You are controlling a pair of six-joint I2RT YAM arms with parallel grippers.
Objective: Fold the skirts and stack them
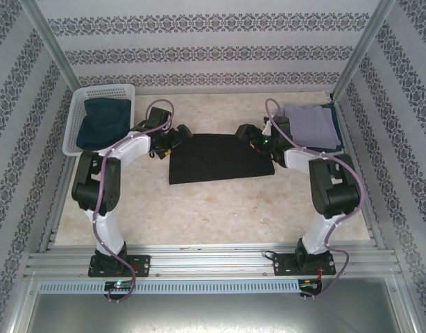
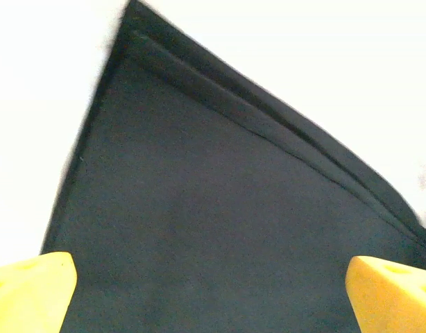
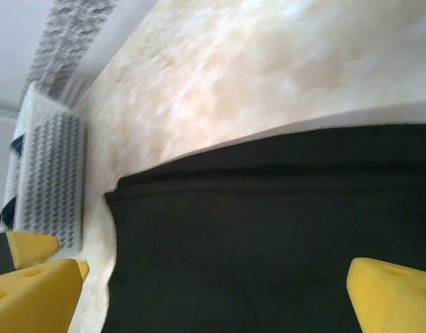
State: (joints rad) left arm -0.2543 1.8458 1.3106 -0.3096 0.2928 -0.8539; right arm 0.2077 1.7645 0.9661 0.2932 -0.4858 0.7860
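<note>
Left gripper (image 2: pixel 213 295) is spread wide, with its yellow pads (image 2: pixel 32 291) far apart over the black skirt (image 2: pixel 220 208). Whether they touch the cloth cannot be told. A stitched edge runs diagonally ahead of it to a corner, with bright bare surface beyond on both sides.

Right gripper (image 3: pixel 213 295) is also spread wide and is low over the same skirt. The band edge lies straight across just ahead, and bare table (image 3: pixel 234 69) opens beyond it.

From above, the two grippers face each other at the skirt's far corners, and the skirt lies flat between them. Out past the left gripper's outer side is the basket (image 1: pixel 78 104), holding a denim skirt (image 1: pixel 102 121). Close by the right gripper's outer side, a lavender skirt (image 1: pixel 310 121) rests on another denim one (image 1: pixel 336 132). Nearer the bases there is a broad bare strip of table.
</note>
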